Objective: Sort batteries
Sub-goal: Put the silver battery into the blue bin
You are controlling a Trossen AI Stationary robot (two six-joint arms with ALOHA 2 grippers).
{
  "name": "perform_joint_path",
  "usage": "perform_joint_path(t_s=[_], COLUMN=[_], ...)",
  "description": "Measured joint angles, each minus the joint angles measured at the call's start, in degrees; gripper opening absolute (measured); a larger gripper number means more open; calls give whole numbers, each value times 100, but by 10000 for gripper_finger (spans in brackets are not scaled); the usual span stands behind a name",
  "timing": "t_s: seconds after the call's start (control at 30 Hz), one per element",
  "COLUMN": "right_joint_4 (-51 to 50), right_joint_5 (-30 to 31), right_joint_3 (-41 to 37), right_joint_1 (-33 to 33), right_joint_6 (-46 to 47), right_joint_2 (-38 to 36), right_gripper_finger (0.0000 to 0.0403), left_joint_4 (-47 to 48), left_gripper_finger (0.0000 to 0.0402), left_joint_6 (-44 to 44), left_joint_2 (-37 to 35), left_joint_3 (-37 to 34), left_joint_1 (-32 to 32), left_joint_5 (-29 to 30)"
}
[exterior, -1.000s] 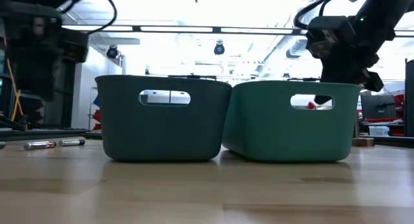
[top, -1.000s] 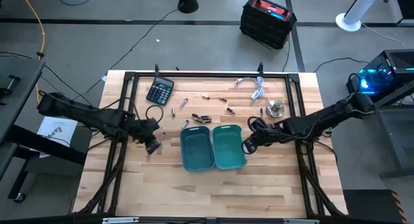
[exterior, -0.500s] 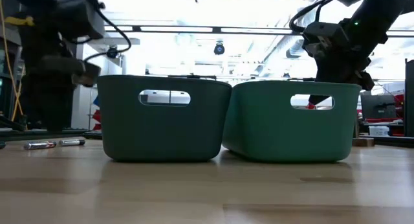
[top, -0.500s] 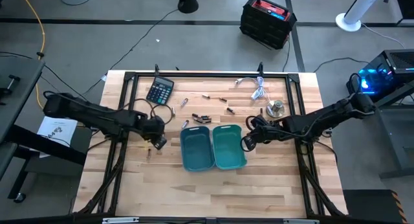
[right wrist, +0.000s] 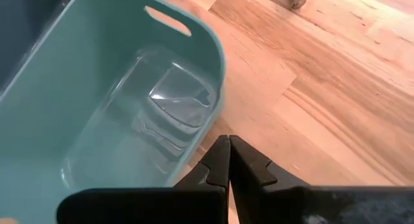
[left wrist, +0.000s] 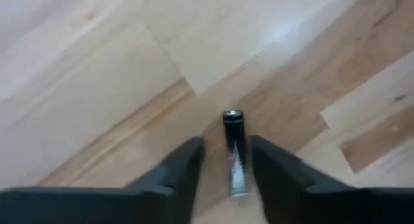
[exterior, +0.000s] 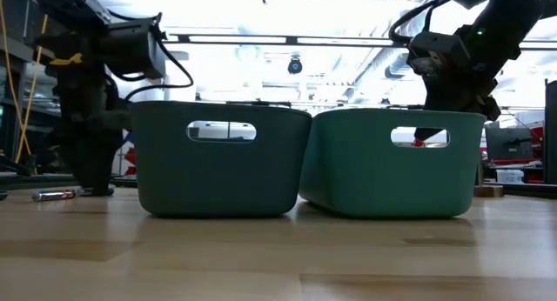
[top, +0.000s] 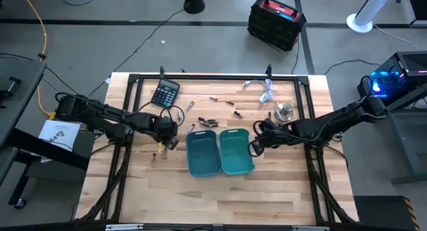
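Observation:
A black-and-silver battery (left wrist: pixel 234 146) lies on the wooden table. My left gripper (left wrist: pixel 226 166) (top: pixel 165 143) is down at the table, left of the bins, and open, with one finger on either side of this battery and a narrow gap at each. Two more batteries (exterior: pixel 54 195) lie close by. More batteries (top: pixel 207 121) are scattered behind the bins. The dark teal bin (top: pixel 203 153) and the light teal bin (top: pixel 235 151) stand side by side. My right gripper (right wrist: pixel 228 160) (top: pixel 253 148) hangs shut beside the light bin's right rim.
A black calculator (top: pixel 165 93) lies at the far left. A white coiled cable (top: pixel 265 91) and a small metal object (top: pixel 284 112) lie at the far right. Bare wood stretches along the near edge in front of the bins.
My left gripper has moved toward the table's right, closer to the dark bin, and come down to the table top. My right gripper has kept still.

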State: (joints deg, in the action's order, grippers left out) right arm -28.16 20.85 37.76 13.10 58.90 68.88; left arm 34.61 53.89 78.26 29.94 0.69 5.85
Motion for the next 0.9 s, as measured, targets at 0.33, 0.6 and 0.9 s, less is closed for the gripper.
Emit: perform_joint_path(t_s=[0.33, 0.6, 0.9], right_joint_4=[8, 15, 13], right_joint_5=[1, 21, -23], right_joint_3=[0, 0, 0], right_joint_1=[4, 0, 0], right_joint_6=[23, -34, -103], right_joint_2=[-26, -245, -290], right_gripper_finger=[0, 0, 0], left_joint_4=[427, -898, -1023], left_gripper_finger=[8, 7, 95], left_joint_6=[-738, -2233, -2025], left_joint_2=[-977, -972, -12], left_joint_3=[1212, 2206, 2257], left_joint_1=[3, -515, -1103], left_joint_5=[574, 193, -541])
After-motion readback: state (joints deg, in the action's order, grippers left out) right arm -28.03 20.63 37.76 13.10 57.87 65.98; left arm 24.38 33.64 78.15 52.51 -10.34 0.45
